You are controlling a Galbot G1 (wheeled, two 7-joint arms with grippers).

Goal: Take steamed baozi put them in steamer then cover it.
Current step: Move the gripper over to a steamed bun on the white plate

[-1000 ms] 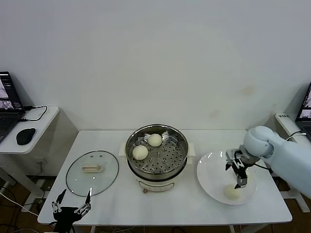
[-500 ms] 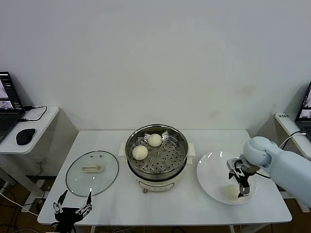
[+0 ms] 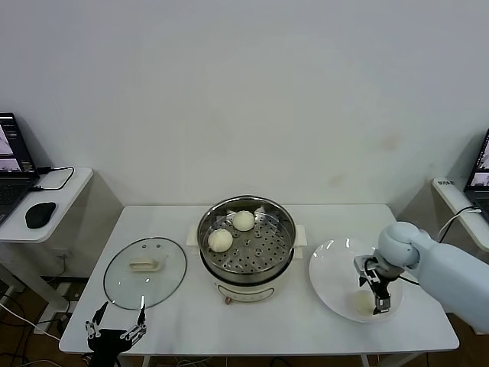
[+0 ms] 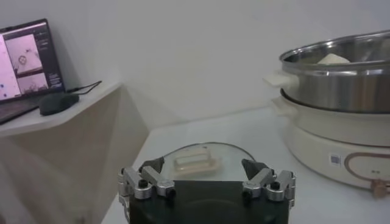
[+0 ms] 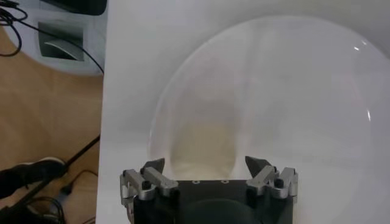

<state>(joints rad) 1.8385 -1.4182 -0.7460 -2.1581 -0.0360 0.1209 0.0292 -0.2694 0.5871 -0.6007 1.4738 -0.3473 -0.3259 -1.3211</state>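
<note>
The steel steamer (image 3: pixel 246 245) stands mid-table on its cream base, with two baozi on its tray, one at the back (image 3: pixel 243 220) and one at the left (image 3: pixel 220 240). A third baozi (image 3: pixel 361 303) lies on the white plate (image 3: pixel 328 275) at the right. My right gripper (image 3: pixel 376 293) is open and down around this baozi; in the right wrist view the bun (image 5: pixel 204 146) sits between the spread fingertips (image 5: pixel 206 165). The glass cover (image 3: pixel 145 271) lies flat on the table at the left. My left gripper (image 3: pixel 116 327) is open and idle at the front left edge, just before the cover (image 4: pixel 196 162).
A side desk with a laptop (image 3: pixel 11 157) and a mouse (image 3: pixel 40 213) stands to the far left. Another laptop (image 3: pixel 481 164) shows at the right edge. The steamer (image 4: pixel 341 97) rises close beside the left gripper in the left wrist view.
My right gripper has come down onto the plate and now straddles the baozi there. The left arm has hardly moved.
</note>
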